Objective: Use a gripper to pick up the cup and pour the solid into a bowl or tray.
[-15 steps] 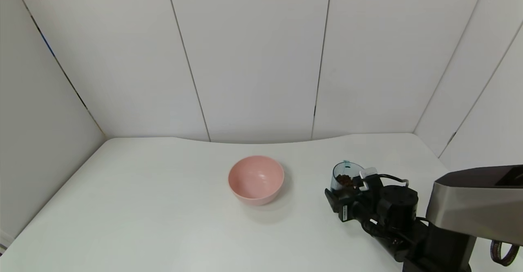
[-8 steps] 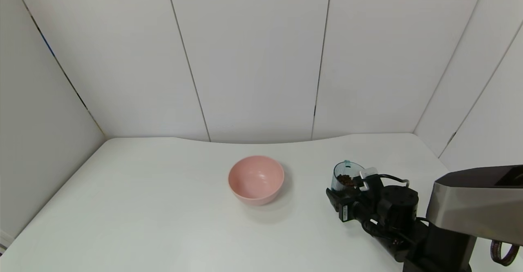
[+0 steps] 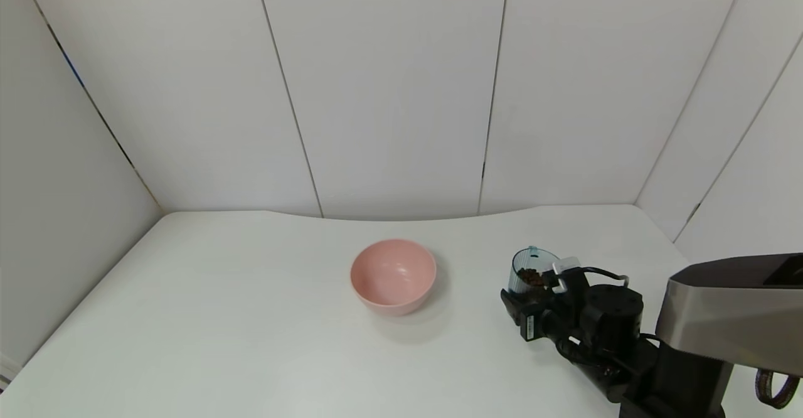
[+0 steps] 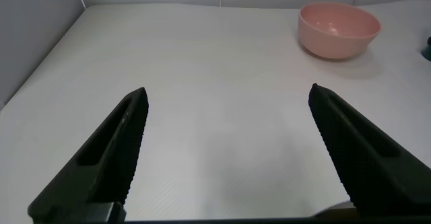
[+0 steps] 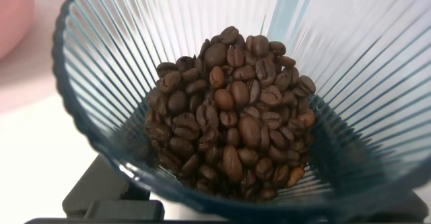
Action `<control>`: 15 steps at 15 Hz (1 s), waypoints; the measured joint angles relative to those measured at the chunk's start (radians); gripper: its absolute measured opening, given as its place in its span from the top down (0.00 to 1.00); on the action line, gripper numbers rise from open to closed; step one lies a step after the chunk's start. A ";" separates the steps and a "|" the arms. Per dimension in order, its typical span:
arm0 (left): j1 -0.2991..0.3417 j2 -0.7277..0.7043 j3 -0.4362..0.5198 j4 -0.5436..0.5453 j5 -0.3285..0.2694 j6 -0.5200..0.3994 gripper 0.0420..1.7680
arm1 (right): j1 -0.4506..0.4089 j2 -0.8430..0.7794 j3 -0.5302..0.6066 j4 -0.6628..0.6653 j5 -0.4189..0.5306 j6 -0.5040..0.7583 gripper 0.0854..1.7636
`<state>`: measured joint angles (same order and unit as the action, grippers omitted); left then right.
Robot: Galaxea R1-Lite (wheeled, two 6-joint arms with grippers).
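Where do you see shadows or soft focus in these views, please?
Head view: the bowl casts a faint soft shadow on the table. Right wrist view: the solid is sharp; the cup rim nearest the lens blurs.

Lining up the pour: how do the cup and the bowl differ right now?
The cup is ribbed, translucent blue-grey and narrow; the bowl is smooth, matte pink, wider and lower. The cup holds brown beans; the bowl is empty. The right claw is at the cup; the bowl stands free to its left. Both are upright and open-topped.
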<state>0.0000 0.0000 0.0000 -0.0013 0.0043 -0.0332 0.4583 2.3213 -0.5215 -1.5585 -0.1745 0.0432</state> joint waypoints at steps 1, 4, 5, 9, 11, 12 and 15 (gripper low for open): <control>0.000 0.000 0.000 0.000 0.000 0.000 0.03 | 0.000 -0.004 0.000 0.000 0.001 0.000 0.25; 0.000 0.000 0.000 0.000 0.000 0.000 0.03 | 0.001 -0.020 0.001 -0.001 0.002 -0.002 0.25; 0.000 0.000 0.000 0.000 0.000 0.000 0.03 | 0.001 -0.030 -0.002 0.002 0.002 -0.004 0.25; 0.000 0.000 0.000 0.000 0.000 0.000 0.03 | 0.006 -0.129 -0.044 0.174 0.010 -0.013 0.25; 0.000 0.000 0.000 0.000 0.000 0.000 0.03 | 0.014 -0.207 -0.102 0.334 0.013 -0.024 0.25; 0.000 0.000 0.000 0.000 0.000 0.000 0.03 | 0.019 -0.247 -0.145 0.425 0.014 -0.036 0.25; 0.000 0.000 0.000 0.000 0.000 0.000 0.03 | 0.032 -0.328 -0.282 0.623 0.014 -0.070 0.25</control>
<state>0.0000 0.0000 0.0000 -0.0013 0.0038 -0.0330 0.4902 1.9932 -0.8034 -0.9357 -0.1606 -0.0272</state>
